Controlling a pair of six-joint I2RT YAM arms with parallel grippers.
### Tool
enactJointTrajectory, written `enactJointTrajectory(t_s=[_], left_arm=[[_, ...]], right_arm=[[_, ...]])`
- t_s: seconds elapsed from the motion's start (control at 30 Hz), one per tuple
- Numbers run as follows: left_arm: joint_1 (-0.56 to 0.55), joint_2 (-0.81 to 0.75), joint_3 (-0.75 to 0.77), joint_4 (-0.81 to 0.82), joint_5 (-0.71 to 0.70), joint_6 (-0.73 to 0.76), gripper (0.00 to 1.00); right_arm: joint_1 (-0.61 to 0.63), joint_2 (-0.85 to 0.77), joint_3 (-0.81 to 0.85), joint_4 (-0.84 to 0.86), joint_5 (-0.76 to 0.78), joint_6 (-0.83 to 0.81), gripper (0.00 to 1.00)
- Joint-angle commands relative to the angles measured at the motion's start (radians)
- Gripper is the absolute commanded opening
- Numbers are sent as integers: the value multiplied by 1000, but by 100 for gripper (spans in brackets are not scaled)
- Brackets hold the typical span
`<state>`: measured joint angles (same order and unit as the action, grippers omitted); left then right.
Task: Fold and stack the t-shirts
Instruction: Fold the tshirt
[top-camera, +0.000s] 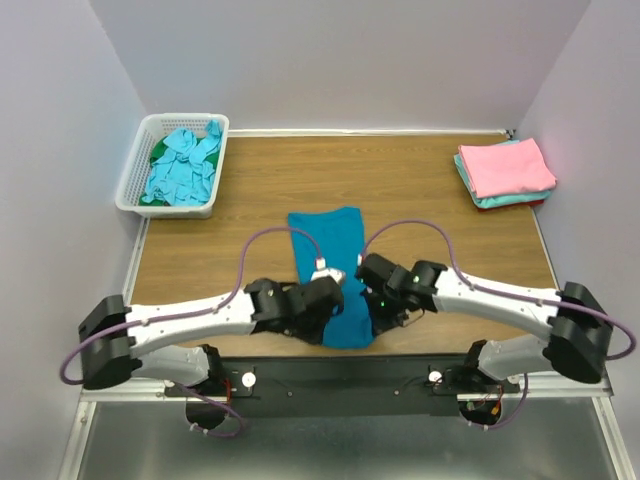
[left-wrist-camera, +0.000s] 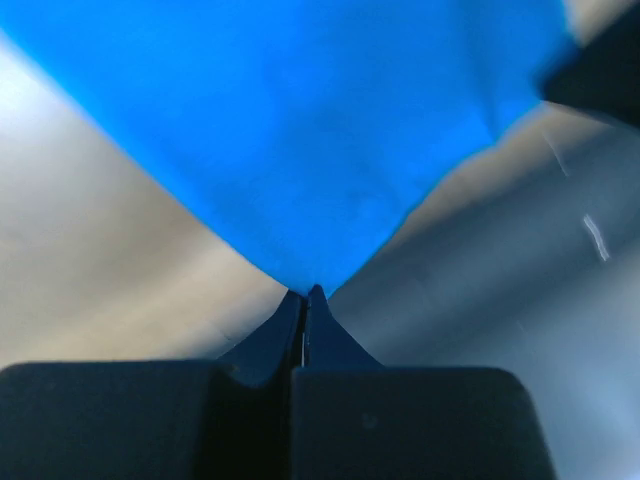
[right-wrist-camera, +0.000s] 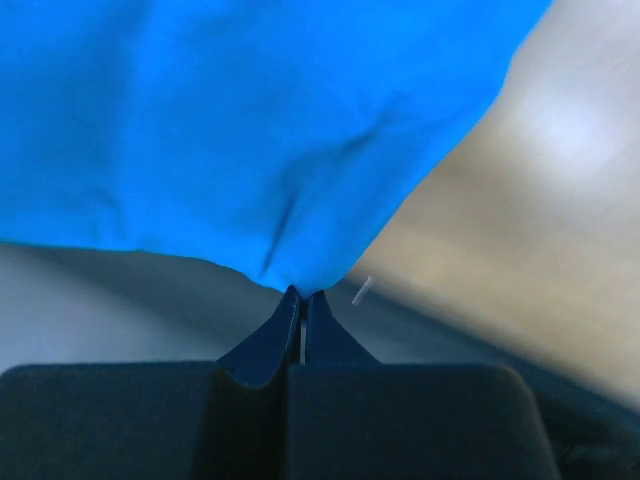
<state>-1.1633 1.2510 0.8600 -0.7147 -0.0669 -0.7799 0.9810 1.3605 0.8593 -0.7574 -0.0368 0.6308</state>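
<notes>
At the near edge of the brown wooden table (top-camera: 430, 210), the left gripper (left-wrist-camera: 305, 297) and right gripper (right-wrist-camera: 303, 297) each pinch a near corner of the deep teal-blue cloth t-shirt (top-camera: 326, 240), likely to carry its hem forward into a fold.

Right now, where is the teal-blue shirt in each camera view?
Top external: teal-blue shirt lies mid-table, its near end between the left gripper and right gripper.
Left wrist: teal-blue shirt fills the upper frame, a corner pinched at the fingertips.
Right wrist: teal-blue shirt fills upper left, likewise pinched.
Shared landmark: wooden tabletop, tan blur in both wrist views.
</notes>
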Motion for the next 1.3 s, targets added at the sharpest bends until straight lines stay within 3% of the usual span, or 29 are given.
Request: enactJointTrajectory(t_s=[0.0, 0.07, 0.13, 0.2, 0.3, 0.6, 0.83, 1.03, 1.13, 1.27], left_arm=[[-195, -99, -53, -137, 126, -269, 0], [-223, -120, -58, -134, 130, -312, 0], [-208, -156, -43, -141, 75, -320, 0], [-142, -183, -4, -158, 10, -276, 0], [3, -208, 43, -143, -7, -178, 0], [373, -222, 65, 4, 24, 13, 0], [632, -190, -64, 224, 160, 70, 0], [782, -136, -163, 351, 184, 73, 0], [836, -142, -214, 417, 193, 74, 0], [853, -113, -190, 385, 177, 136, 0]], right_arm=[[131, -110, -32, -184, -109, 153, 1], [133, -159, -3, -249, -95, 171, 1], [133, -156, 52, -331, 21, 156, 1], [113, -112, 197, -425, 148, 132, 1], [53, -20, 404, -456, 195, 14, 1], [-178, 273, 848, -430, 153, -241, 1], [-238, 613, 1197, -387, 52, -361, 1], [-269, 768, 1273, -212, 43, -423, 1], [-292, 807, 1265, -110, -70, -425, 1], [-311, 812, 1224, -102, -110, -414, 1]])
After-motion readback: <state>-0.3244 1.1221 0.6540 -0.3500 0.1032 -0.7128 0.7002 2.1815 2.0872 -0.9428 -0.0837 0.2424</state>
